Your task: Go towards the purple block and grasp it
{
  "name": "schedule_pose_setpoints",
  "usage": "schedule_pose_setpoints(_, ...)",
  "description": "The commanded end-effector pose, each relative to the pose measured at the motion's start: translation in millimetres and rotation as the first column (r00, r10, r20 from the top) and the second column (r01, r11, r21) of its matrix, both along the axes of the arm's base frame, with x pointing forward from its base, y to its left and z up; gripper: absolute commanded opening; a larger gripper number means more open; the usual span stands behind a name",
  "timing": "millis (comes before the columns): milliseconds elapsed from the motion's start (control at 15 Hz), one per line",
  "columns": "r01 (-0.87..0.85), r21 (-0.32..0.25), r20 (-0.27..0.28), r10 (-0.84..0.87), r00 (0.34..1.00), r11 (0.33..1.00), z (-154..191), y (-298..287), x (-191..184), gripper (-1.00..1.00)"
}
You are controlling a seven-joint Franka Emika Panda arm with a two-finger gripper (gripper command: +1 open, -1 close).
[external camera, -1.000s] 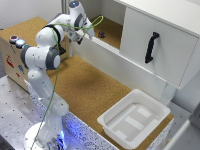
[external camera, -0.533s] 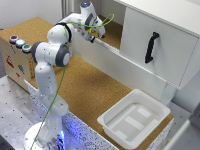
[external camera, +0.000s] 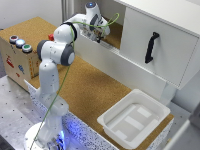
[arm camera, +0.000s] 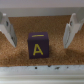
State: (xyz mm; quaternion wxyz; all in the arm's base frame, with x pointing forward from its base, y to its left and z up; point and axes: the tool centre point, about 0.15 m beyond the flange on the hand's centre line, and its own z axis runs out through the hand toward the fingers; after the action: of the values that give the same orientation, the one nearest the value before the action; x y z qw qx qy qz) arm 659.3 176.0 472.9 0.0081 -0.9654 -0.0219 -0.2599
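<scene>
Inside the open cabinet compartment, toward the far side of the scene, the arm is reaching with its gripper (external camera: 100, 34) hanging low over a cork-lined shelf (external camera: 116, 36). Below and nearer, a cork counter (external camera: 95, 85) is carrying a white tray (external camera: 134, 119) at the exterior view's right, and a box with coloured buttons (external camera: 17, 50) is standing beside the counter at the exterior view's left.

Wrist view: the purple block (arm camera: 38, 44) is sitting on the cork, a yellow letter A on its facing side. Both fingers (arm camera: 7, 31) are standing spread, one on either side of the block, each well clear of it. Nothing is being held; the gap is open and the block is lying roughly centred in it, a little toward one finger.

Progress, as I judge it: the approach looks nearly complete, with the block bracketed. Closing on the block is not yet done, and possibly a final short descent, since finger depth against the block is hard to read.

View differences: only the wrist view is showing the block and the finger spread. In the exterior view the block is hidden behind the gripper and cabinet wall, but that view alone is placing the arm within the cabinet and showing the closed white door with its black handle (external camera: 150, 47).
</scene>
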Motion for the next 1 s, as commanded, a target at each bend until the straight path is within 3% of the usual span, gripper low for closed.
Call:
schedule_pose_setpoints(0,0.001,-0.108,-0.056,-0.007,0.998,0.994,-3,5,32,-1.00)
schedule_pose_setpoints(267,0.003,-0.088,-0.034,-0.006,0.999,0.996,7,10,14,-1.00)
schedule_pose_setpoints(467,0.011,-0.064,0.023,-0.009,1.000,0.998,42,15,-19,-1.00)
schedule_pose_setpoints(600,-0.016,-0.078,0.046,0.020,0.999,0.997,64,23,-46,-1.00)
schedule_pose_setpoints(733,-0.048,-0.091,0.043,0.052,0.998,0.995,73,31,-70,-1.00)
schedule_pose_setpoints(933,-0.127,-0.102,-0.013,0.127,0.992,0.987,70,45,-102,-1.00)
